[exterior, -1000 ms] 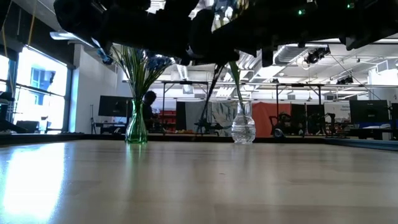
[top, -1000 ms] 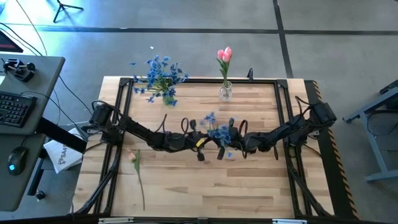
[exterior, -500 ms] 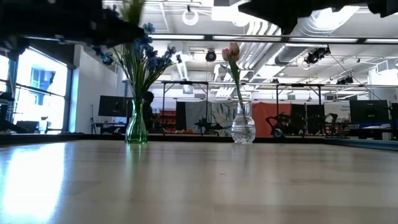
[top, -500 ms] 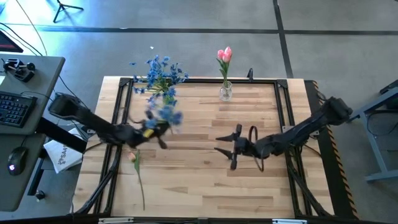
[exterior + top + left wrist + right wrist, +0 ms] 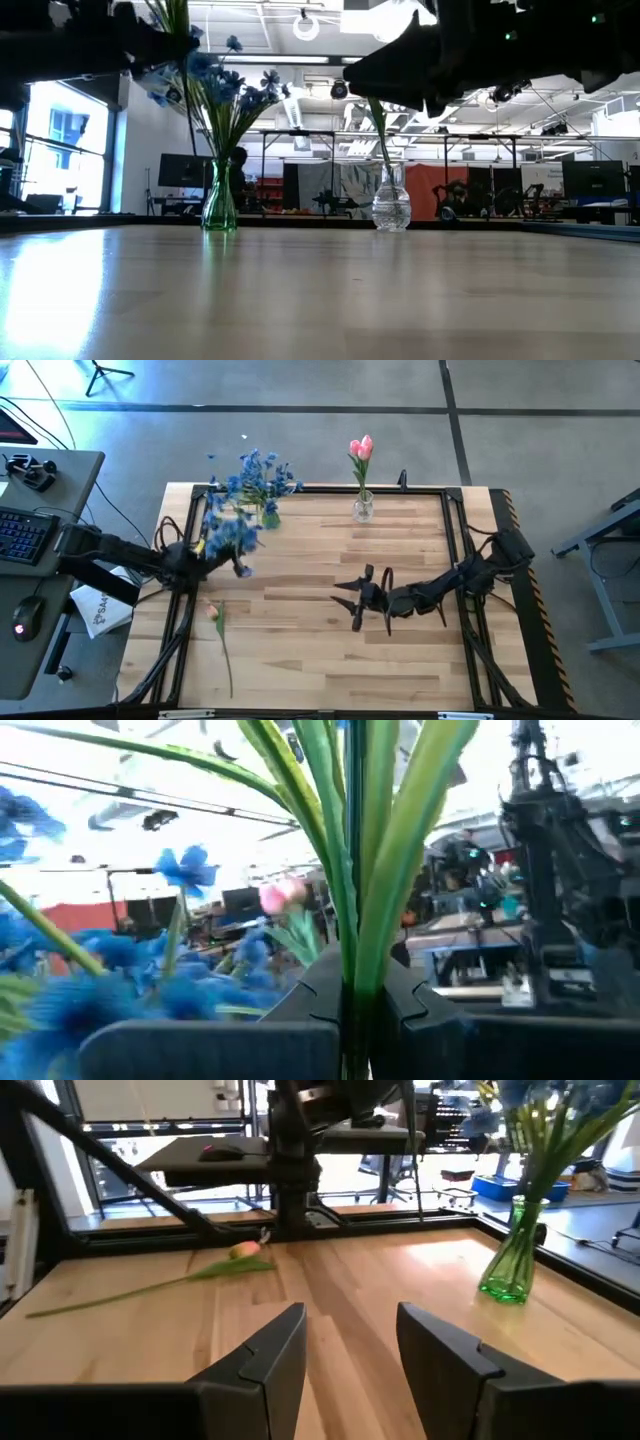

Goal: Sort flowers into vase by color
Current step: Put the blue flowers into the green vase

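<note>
Jaws, left gripper (image 5: pixel 352 1010): clamped on the green stems of a blue flower bunch (image 5: pixel 226 532), the stems running straight up between the two dark fingers in the left wrist view.
Jaws, right gripper (image 5: pixel 352 598): apart and empty, hanging over the middle of the counter (image 5: pixel 400 660), with bare wood showing in the gap in the right wrist view.
Held bunch, position: over the counter's left side, just short of the green vase (image 5: pixel 269 516) at the far left edge, blossoms toward the vase.
Green vase: already carries blue flowers (image 5: pixel 262 472); the clear vase (image 5: pixel 362 509) at the far centre holds a pink tulip (image 5: pixel 361 449).
Loose flower: one pink tulip bud on a long stem (image 5: pixel 221 643) lies flat on the near left part of the counter, bud toward the far side, stem trailing toward the near edge.
Key relation: the held bunch lies beside the green vase, on its near-left side, so the stems' lower ends must come over the vase mouth, which I cannot see clearly from above.
Nearer arm: the left arm is nearer the green vase; the loose tulip also lies on the left side, well apart from the right gripper.
Likely step: carrying blue to the green vase, not yet inserted.
</note>
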`<control>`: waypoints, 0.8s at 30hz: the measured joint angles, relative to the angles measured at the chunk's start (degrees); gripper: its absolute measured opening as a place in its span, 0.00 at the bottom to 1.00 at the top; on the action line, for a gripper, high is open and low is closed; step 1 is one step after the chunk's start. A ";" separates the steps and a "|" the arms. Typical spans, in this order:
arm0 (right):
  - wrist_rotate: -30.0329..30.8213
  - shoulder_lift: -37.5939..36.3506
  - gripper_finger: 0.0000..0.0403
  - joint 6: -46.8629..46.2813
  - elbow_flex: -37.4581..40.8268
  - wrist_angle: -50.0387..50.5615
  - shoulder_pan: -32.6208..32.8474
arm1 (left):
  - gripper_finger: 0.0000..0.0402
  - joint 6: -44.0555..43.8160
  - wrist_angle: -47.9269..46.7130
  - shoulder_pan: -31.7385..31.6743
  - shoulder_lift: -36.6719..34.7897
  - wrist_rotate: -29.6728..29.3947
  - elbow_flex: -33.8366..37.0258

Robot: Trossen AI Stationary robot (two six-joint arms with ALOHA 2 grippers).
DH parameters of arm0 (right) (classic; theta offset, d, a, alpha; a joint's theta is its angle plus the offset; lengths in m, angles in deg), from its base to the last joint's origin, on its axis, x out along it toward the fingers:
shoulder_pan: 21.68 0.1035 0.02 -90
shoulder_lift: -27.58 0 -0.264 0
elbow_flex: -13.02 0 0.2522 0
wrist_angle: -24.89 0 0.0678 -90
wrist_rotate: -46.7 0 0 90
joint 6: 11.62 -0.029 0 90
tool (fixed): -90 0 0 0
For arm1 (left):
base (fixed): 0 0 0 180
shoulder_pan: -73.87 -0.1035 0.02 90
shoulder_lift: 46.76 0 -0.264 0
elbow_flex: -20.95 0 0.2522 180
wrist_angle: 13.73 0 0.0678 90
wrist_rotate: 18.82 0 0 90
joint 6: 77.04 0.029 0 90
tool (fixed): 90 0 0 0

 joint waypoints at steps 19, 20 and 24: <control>-2.47 0.00 0.37 0.02 0.00 -0.84 -0.69 | 0.00 8.56 0.36 -26.33 1.62 27.48 -4.26; -2.47 0.00 0.37 0.02 0.00 -0.84 -0.69 | 0.00 8.60 0.47 -27.44 2.23 27.74 -4.65; -2.57 0.00 0.37 0.02 0.00 -0.84 -0.69 | 0.00 5.48 0.41 -31.75 5.71 29.57 -5.96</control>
